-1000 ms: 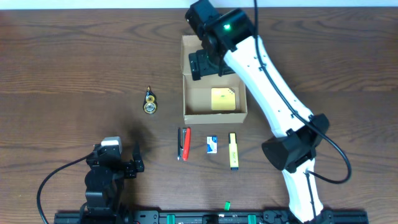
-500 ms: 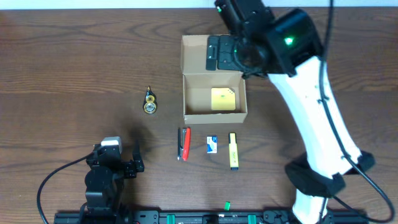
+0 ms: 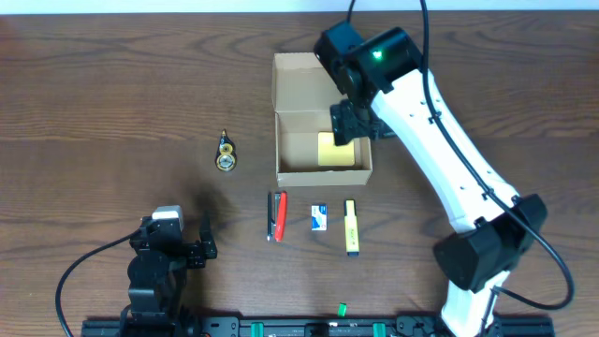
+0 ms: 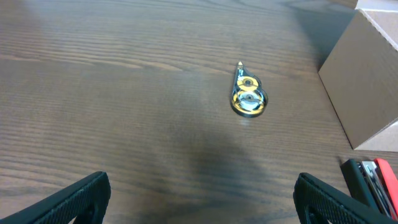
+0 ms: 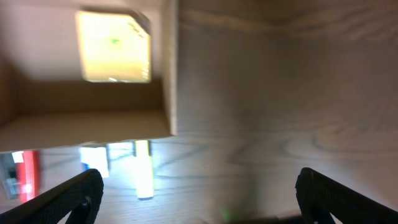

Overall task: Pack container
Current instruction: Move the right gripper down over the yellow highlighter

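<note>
The container (image 3: pixel 323 175), a tan cardboard box, stands open at the table's middle with its flap (image 3: pixel 299 80) laid back. A pale-yellow pad (image 3: pixel 329 154) lies on its floor. My right gripper (image 3: pixel 351 126) hovers open over the box's right wall with nothing between its fingers. The blurred right wrist view shows the pad (image 5: pixel 115 46), the container's wall (image 5: pixel 93 124) and the empty gap of the right gripper (image 5: pixel 199 199). Far off at the front left, my left gripper (image 3: pixel 187 245) is wide open over bare wood (image 4: pixel 202 205). The container's corner (image 4: pixel 367 74) shows in the left wrist view.
A yellow correction-tape roller (image 3: pixel 226 154) (image 4: pixel 249 99) lies left of the box. In front of the box lie a red and black pen pair (image 3: pixel 277 215), a small blue-white item (image 3: pixel 318 218) and a yellow highlighter (image 3: pixel 351 227). A tiny green piece (image 3: pixel 342 307) sits near the front rail.
My right arm swung from the flap around the back of the box and now hangs over its right wall. The left arm and all items stayed still.
</note>
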Robot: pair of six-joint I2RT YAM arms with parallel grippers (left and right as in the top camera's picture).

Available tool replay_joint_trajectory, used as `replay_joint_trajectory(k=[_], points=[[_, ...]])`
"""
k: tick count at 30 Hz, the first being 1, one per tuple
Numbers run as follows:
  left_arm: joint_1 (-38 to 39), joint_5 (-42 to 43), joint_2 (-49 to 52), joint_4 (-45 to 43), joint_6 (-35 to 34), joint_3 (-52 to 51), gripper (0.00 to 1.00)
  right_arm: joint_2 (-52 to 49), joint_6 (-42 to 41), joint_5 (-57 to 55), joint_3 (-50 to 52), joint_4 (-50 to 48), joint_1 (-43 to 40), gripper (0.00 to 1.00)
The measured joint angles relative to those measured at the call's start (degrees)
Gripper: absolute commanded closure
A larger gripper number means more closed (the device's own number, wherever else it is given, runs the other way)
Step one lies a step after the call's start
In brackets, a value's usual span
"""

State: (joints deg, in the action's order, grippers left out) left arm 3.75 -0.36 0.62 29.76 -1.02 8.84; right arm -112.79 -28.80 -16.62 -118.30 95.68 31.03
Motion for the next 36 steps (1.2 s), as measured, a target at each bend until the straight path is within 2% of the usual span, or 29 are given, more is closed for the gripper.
replay_joint_trajectory(k=[10,21,29,36], points=[[0.0,0.0,0.0,0.0,0.0,0.0,0.05,24.6,0.5,2.0,28.6,-12.3,-0.7,0.01],[0.0,0.0,0.0,0.0,0.0,0.0,0.05,33.1,-10.1,14.4,56.3,-27.0,0.8,0.01],[0.0,0.0,0.0,0.0,0.0,0.0,0.05,33.4,-28.0,17.6,62.1,-31.5,10.9,0.01],[0.0,0.0,0.0,0.0,0.0,0.0,0.05,33.4,-42.2,14.6,62.1,-30.1,13.1,0.01]])
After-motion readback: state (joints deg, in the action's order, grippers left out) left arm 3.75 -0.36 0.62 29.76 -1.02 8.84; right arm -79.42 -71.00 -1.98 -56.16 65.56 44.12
